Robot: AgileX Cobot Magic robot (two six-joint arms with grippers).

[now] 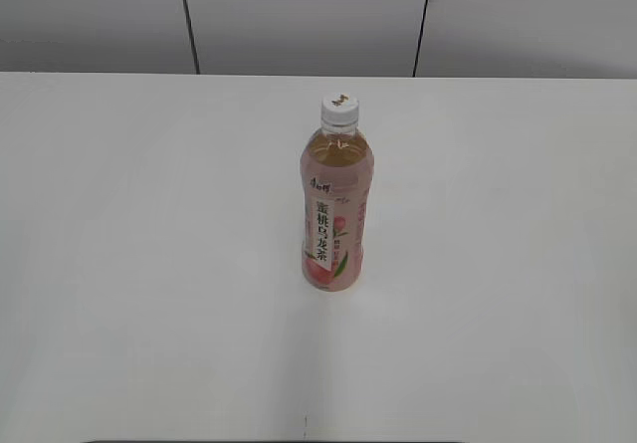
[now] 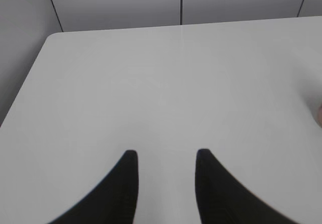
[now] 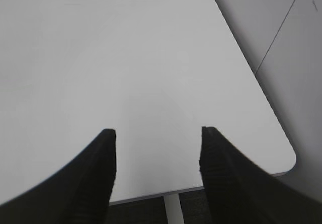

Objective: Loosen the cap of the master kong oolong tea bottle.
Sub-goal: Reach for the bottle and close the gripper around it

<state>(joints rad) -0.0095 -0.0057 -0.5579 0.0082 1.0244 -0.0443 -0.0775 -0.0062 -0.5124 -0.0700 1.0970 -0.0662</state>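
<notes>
Black fingers, left gripper (image 2: 166,156): spread apart with bare tabletop showing between them, nothing held; hovers over the white table (image 2: 151,93) near its left front part.
Right gripper (image 3: 158,132): dark fingers parted wide, nothing between them; sits above the table's right edge, close to a rounded corner.
Master kong oolong tea bottle (image 1: 335,214): upright near the table's middle in the exterior view, pink label with a peach picture facing the camera, amber tea visible above the label.
Cap (image 1: 339,108): white, seated on the bottle neck, dark mark on top.
Contact: neither gripper appears in the exterior view; both are well apart from the bottle.
Wall (image 1: 299,15): grey panels with dark seams behind the table.
</notes>
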